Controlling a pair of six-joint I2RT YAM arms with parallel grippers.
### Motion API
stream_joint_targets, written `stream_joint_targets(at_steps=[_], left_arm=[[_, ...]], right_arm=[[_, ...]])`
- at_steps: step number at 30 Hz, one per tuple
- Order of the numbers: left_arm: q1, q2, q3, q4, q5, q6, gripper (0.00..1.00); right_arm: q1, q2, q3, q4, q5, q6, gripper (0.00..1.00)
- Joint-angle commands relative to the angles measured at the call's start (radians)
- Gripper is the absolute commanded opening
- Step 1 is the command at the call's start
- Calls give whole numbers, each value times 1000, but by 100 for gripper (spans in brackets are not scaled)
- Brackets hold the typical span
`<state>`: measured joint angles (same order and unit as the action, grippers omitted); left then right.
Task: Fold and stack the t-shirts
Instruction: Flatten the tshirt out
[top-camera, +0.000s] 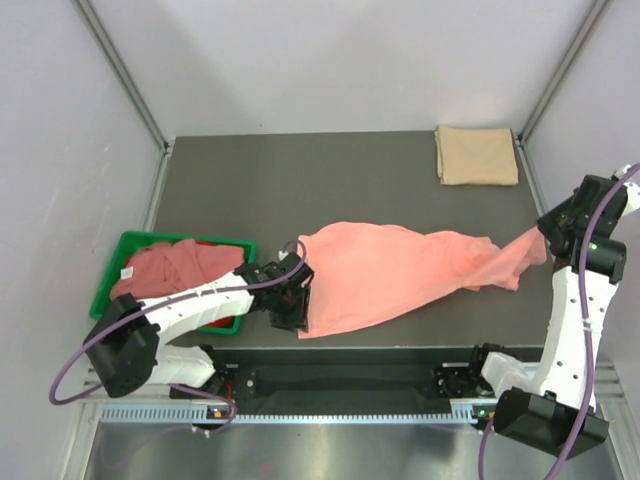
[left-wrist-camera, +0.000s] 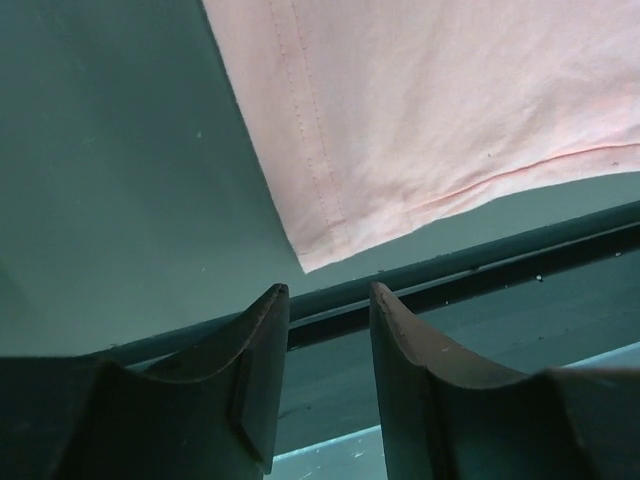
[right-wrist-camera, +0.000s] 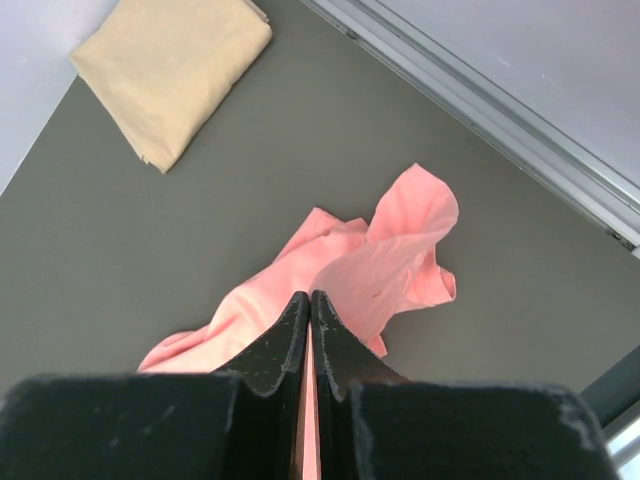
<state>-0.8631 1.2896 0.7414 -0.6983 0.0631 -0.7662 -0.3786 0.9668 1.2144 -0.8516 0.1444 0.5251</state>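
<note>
A salmon-pink t-shirt (top-camera: 400, 270) lies stretched across the dark table, its hem near the front edge. My right gripper (top-camera: 548, 228) is shut on its right end and holds that end lifted; the cloth (right-wrist-camera: 385, 265) hangs from between the closed jaws (right-wrist-camera: 309, 297). My left gripper (top-camera: 292, 318) is open and empty at the shirt's front left corner (left-wrist-camera: 315, 255), just off the cloth near the table edge. A folded tan-beige t-shirt (top-camera: 476, 154) lies at the back right and also shows in the right wrist view (right-wrist-camera: 170, 70). Red-pink shirts (top-camera: 175, 265) are piled in the bin.
A green plastic bin (top-camera: 110, 285) stands at the left front, next to my left arm. A metal rail (left-wrist-camera: 480, 265) runs along the table's front edge. Grey walls and frame posts (right-wrist-camera: 470, 95) close in the sides.
</note>
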Motion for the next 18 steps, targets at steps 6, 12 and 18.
stream_joint_targets(at_steps=[6, 12, 18], left_arm=[[-8, 54, -69, 115, -14, -91, 43], [-8, 88, -82, 148, -8, -105, 39], [-8, 114, -82, 149, -11, -96, 32]], right_arm=[[-13, -36, -32, 69, -39, 6, 0], [-13, -42, -44, 79, -40, 3, 0], [-13, -37, -47, 80, -35, 3, 0]])
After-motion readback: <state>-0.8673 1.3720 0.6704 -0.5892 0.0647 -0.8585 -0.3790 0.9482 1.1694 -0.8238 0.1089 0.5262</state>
